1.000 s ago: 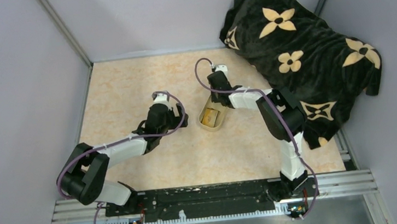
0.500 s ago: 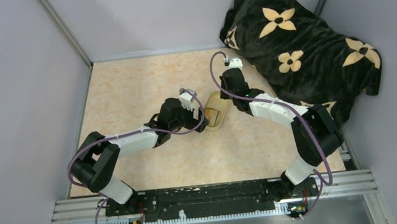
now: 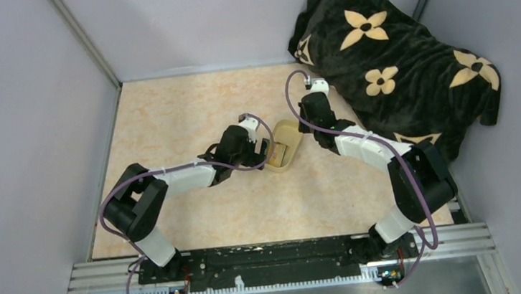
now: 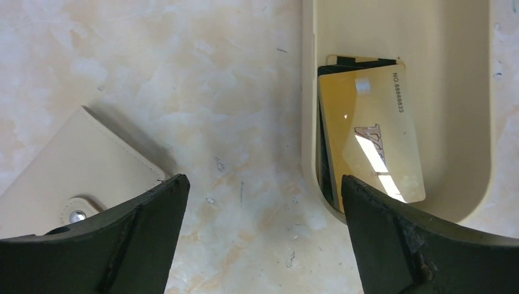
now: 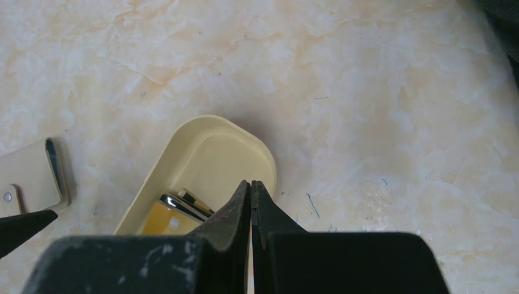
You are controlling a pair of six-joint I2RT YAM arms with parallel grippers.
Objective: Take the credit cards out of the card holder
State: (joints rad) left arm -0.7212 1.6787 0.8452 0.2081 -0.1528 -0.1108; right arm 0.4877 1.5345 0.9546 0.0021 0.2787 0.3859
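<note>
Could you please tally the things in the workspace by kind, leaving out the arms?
Card holder: 1
Oval dish: 1
Credit cards: at least 2, stacked in the dish
Patterned blanket: 1
Total: at least 5

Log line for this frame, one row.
left gripper open, empty | right gripper shut | cards in dish | card holder beside dish

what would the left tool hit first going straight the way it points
Probably bare table in the gap between the wallet and the dish. The left tool is open, so its fingers might clip the wallet's edge or the dish rim first; depth is unclear.
</note>
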